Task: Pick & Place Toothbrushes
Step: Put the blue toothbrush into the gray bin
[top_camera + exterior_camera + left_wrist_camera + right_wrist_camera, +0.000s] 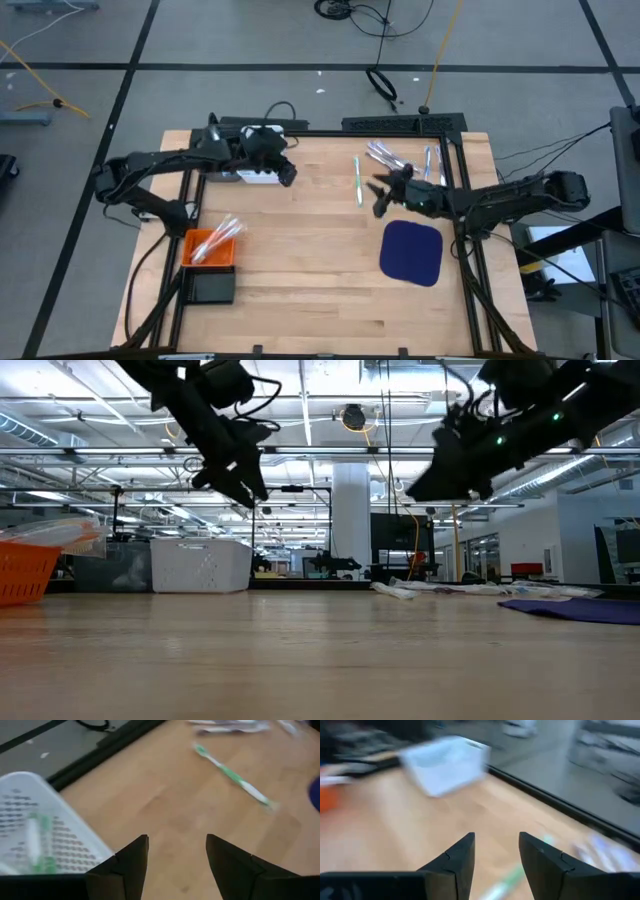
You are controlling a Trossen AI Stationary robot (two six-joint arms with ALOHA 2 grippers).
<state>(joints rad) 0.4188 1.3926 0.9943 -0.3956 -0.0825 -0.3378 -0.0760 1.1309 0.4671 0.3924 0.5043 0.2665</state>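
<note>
Hovering empty beside white basket (258, 172), left gripper (287, 176) apart; right gripper (381, 203) apart, hovering near green toothbrush (358, 181).

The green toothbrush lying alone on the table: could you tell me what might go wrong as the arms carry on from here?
The green toothbrush lies flat on bare wood, so the open right gripper hovering beside it might brush against it and flick it away. The open left gripper hangs near the white basket and might nudge it.
</note>
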